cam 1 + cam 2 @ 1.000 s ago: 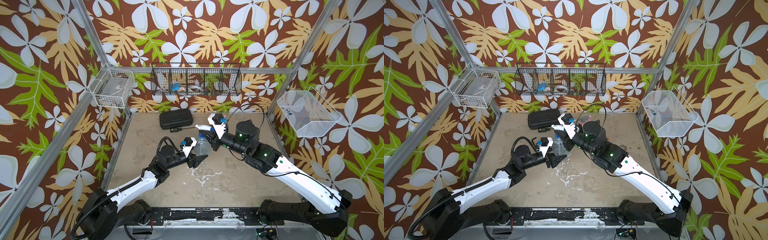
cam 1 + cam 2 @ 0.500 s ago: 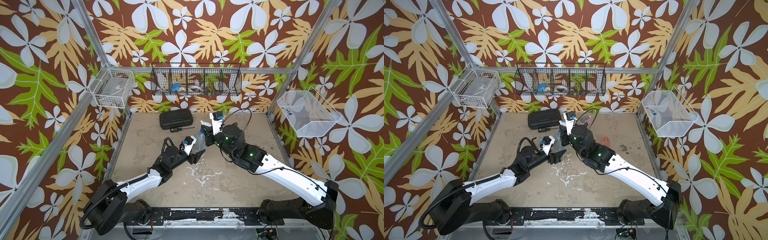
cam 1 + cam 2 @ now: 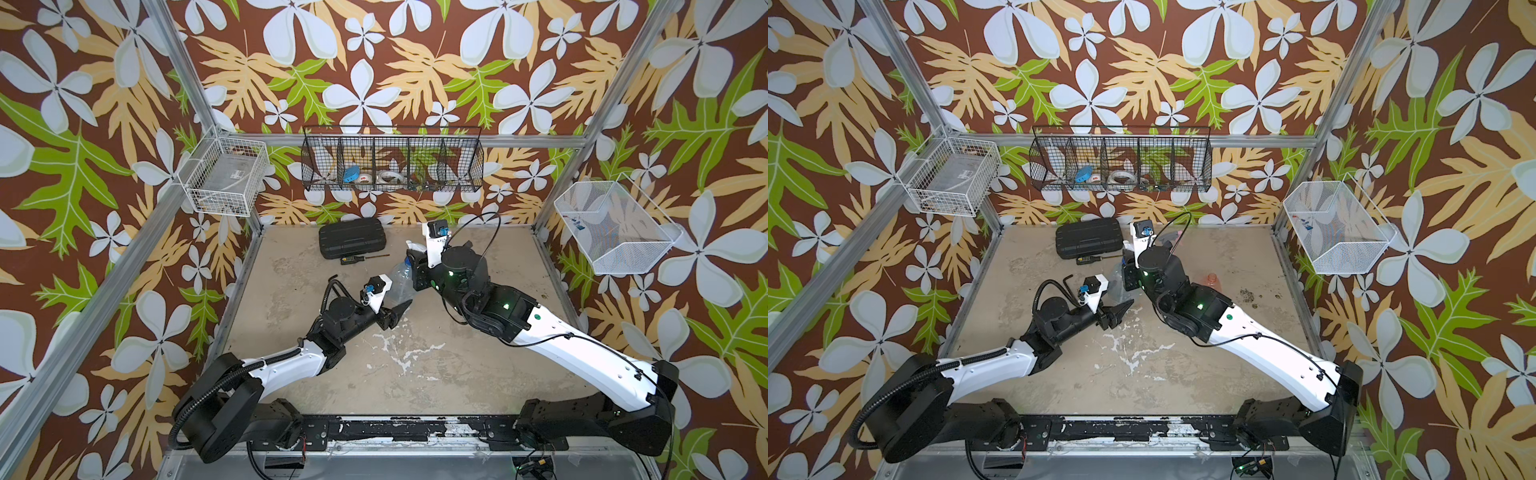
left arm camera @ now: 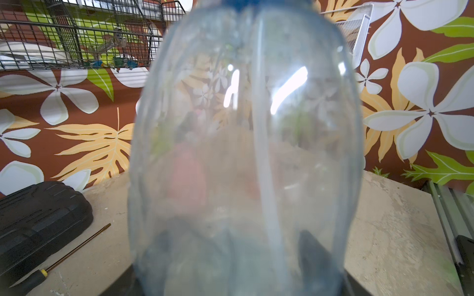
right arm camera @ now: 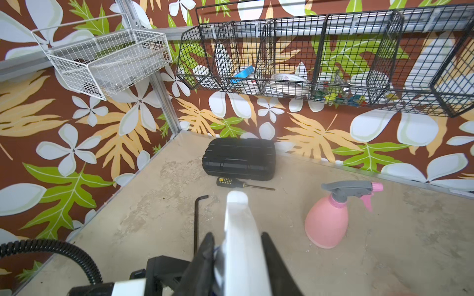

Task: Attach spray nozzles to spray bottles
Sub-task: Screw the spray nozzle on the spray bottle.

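Right arm [image 3: 582, 353] nearer — gripper [image 5: 237, 235] astride nozzle [image 5: 237, 205]

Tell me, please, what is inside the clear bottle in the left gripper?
A pale tube runs down inside the clear bottle from the white and blue nozzle on its neck. Its lower end is hidden at the base, where the left gripper clamps.

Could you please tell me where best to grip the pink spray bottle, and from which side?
Probably the narrow neck under its grey spray head, approached level from the side away from the trigger: the pink spray bottle stands upright and its cone widens toward the base.
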